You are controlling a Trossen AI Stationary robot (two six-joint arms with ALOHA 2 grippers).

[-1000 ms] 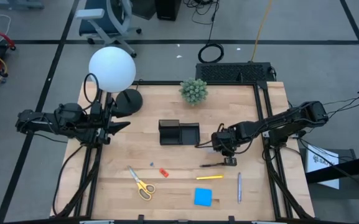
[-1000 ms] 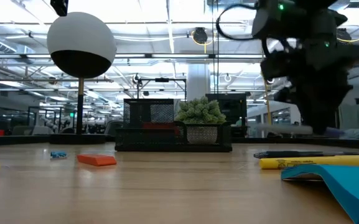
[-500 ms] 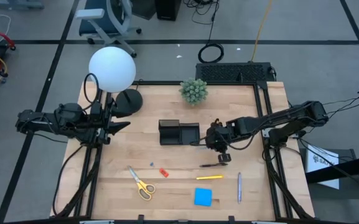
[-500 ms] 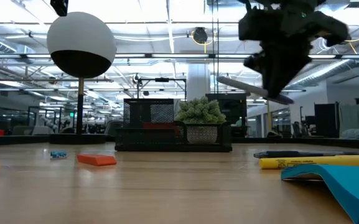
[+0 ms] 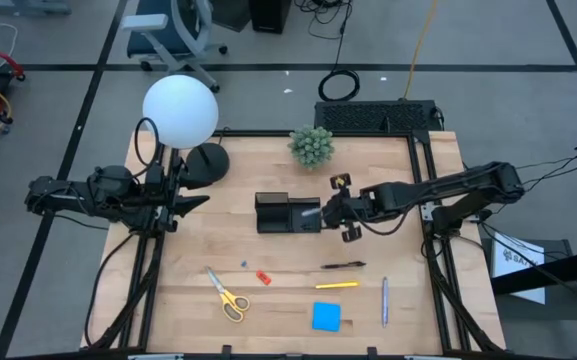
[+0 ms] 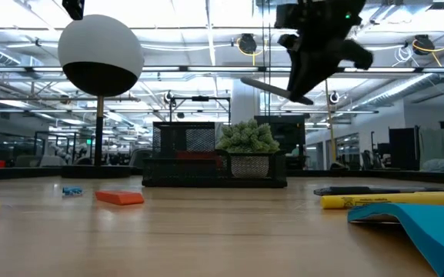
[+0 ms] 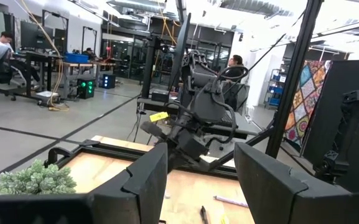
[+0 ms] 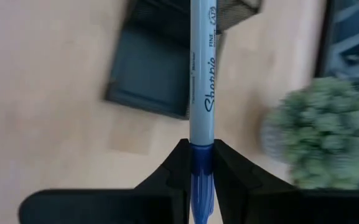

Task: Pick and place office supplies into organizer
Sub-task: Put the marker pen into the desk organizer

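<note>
My right claw [image 5: 334,212] hangs above the table beside the right end of the organizer [image 5: 288,214], pinching one blue-grey marker [image 8: 202,87] by its blue end. In the right wrist view the marker's barrel runs out over the organizer's dark compartments; in the low view the marker [image 6: 275,90] is carried tilted, high above the tabletop. It is not yet in the tray.

My left claw [image 5: 190,203] waits over the left edge of the table, near the lamp base [image 5: 206,163], with its fingers [image 7: 143,177] spread and nothing between them.

Count of supplies lying on the table [image 5: 398,170], from the high view:
- One black pen [image 5: 343,266], nearest the organizer, well apart from it.
- One yellow pen [image 5: 336,285], just in front of the black one.
- One purple-grey pen [image 5: 384,301], near the right edge.
- One blue note pad [image 5: 326,317], near the front edge.
- One pair of yellow-handled scissors [image 5: 226,295], front left.
- One small red piece [image 5: 263,277] and one tiny blue piece [image 5: 244,265], just beside each other, between the scissors and the organizer.

Also present: one green plant ball [image 5: 311,146] at the rear edge, behind the organizer, and one lamp with a white globe [image 5: 180,111].
</note>
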